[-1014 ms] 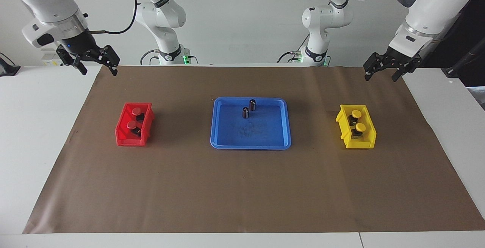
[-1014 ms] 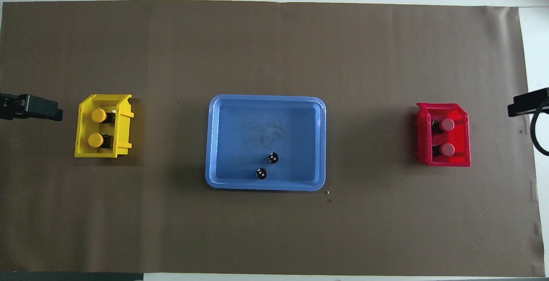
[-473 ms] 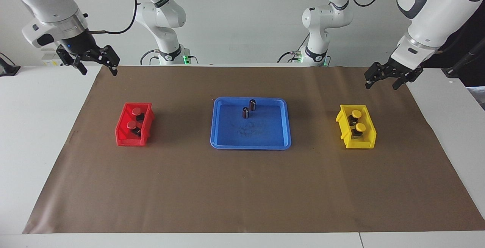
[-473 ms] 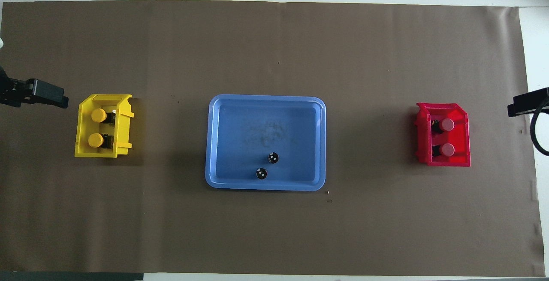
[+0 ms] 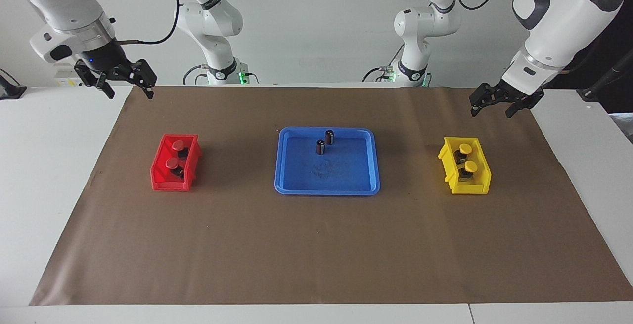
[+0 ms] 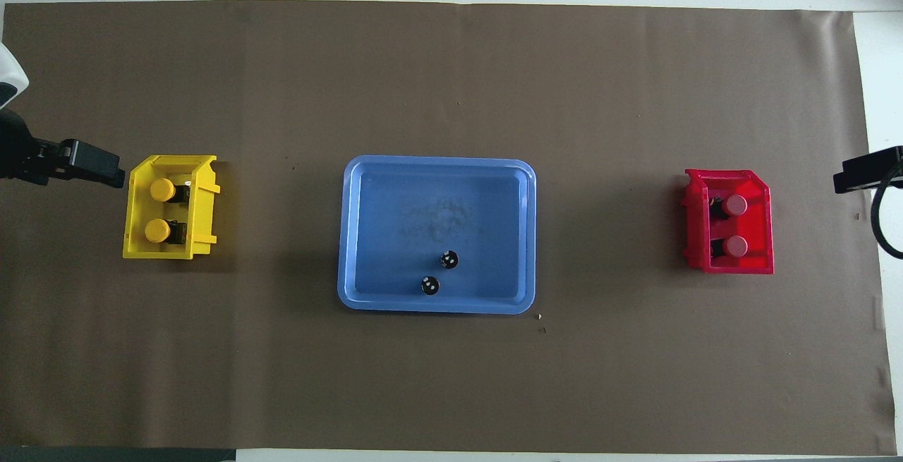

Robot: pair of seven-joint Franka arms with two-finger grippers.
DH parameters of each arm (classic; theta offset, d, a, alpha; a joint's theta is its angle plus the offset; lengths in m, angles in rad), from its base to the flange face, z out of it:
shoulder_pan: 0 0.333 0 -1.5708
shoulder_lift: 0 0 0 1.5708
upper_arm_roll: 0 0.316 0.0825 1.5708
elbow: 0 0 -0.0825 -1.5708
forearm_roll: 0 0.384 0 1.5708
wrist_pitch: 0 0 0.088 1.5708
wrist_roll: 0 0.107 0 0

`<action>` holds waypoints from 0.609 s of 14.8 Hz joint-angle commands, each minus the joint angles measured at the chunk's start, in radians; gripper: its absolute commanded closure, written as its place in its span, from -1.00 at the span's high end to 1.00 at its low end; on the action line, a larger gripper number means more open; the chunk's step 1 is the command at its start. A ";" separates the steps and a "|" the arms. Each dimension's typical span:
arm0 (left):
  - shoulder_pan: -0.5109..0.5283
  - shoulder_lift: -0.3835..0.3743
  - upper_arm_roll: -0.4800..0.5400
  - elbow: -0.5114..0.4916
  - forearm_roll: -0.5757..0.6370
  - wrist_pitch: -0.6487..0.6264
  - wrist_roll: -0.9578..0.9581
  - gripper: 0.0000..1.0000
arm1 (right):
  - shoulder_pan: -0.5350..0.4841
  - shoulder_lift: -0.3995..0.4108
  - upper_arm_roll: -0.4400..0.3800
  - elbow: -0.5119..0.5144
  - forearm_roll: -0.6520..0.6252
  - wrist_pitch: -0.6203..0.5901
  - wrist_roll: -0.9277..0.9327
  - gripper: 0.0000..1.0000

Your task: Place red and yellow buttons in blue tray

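Blue tray [image 6: 367, 236] at centre holds two dark cylinders [image 6: 439, 272] (toward 6 o'clock); yellow bin [image 6: 134, 236] at 9 o'clock, red bin [image 6: 758, 226] at 3 o'clock.

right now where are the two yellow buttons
Both yellow buttons sit in the yellow bin at the left arm's end of the table, beside the blue tray.

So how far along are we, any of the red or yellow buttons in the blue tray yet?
None yet. The wide blue plastic tray holds only two dark capless cylinders. Both red mushroom-cap buttons sit in the red plastic bin, both yellow buttons in the yellow bin. The left gripper, open and empty, is up near the yellow bin; the right gripper waits, open. All four transfers remain.
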 commanded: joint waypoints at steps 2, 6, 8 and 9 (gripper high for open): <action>-0.012 -0.040 0.007 -0.037 -0.005 -0.003 0.001 1.00 | -0.005 -0.006 0.005 -0.111 0.017 0.121 -0.022 0.71; -0.003 -0.038 0.009 -0.039 -0.003 0.003 0.003 1.00 | -0.003 0.017 0.005 -0.252 0.019 0.312 -0.022 0.60; 0.000 -0.040 0.010 -0.046 -0.003 0.006 0.006 1.00 | -0.005 0.086 0.005 -0.252 0.019 0.376 -0.023 0.60; -0.003 -0.043 0.010 -0.057 -0.003 0.011 0.002 1.00 | -0.006 0.110 0.005 -0.260 0.019 0.413 -0.023 0.58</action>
